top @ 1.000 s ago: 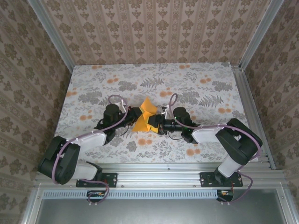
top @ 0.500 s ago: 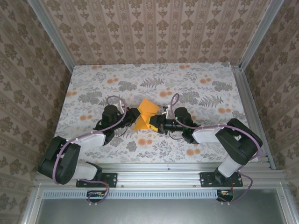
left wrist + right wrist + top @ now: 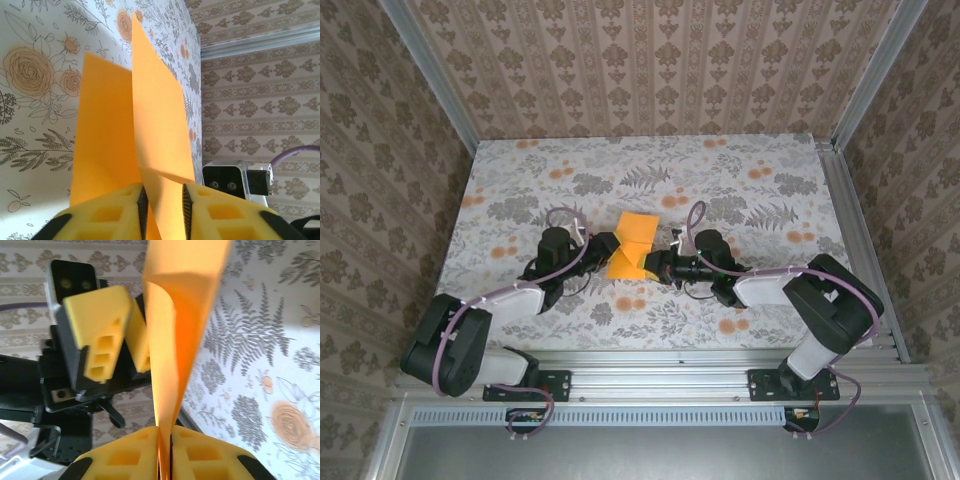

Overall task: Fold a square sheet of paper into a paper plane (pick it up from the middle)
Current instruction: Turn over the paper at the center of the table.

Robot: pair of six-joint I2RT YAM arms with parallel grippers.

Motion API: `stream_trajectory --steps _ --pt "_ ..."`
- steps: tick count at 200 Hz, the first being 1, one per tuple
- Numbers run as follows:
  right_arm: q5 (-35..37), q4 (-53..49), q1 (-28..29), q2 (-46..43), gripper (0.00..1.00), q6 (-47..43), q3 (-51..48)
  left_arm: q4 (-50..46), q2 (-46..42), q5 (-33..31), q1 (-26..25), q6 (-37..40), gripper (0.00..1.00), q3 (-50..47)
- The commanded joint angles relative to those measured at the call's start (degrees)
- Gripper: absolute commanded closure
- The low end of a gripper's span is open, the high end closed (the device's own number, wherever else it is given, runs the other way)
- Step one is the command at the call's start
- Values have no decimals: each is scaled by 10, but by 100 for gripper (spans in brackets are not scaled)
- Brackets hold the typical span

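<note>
Orange sheet: top out of frame.

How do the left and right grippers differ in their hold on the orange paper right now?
The left gripper has its jaws parted, with a visible gap around the orange paper; the right gripper has its jaws pressed together on the paper, with no gap. The left gripper reaches the paper from the left side, the right gripper from the right. Both have the same folded sheet between their jaws.

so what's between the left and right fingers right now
The folded orange sheet of paper, as the top view shows; the right fingers pinch it, while the left fingers straddle it with a gap.
</note>
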Motion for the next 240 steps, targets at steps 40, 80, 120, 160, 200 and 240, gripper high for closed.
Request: stream_trajectory --steps 40,80,120,160,200,240 --pt "150 -570 -10 -121 92 -304 133 -148 -68 29 29 90 38 47" --pt "401 -870 -10 -142 94 -459 253 -260 -72 79 40 166 27 114" --pt "640 -1033 11 -95 94 -506 355 -303 -71 136 49 195 21 150" --pt "751 -1110 51 11 92 -500 437 -308 -89 154 68 191 20 139" --pt "664 -1078 92 118 88 -496 480 -331 -137 159 103 191 20 111" --pt "535 -1011 131 188 82 -492 505 -356 -176 175 138 196 20 87"
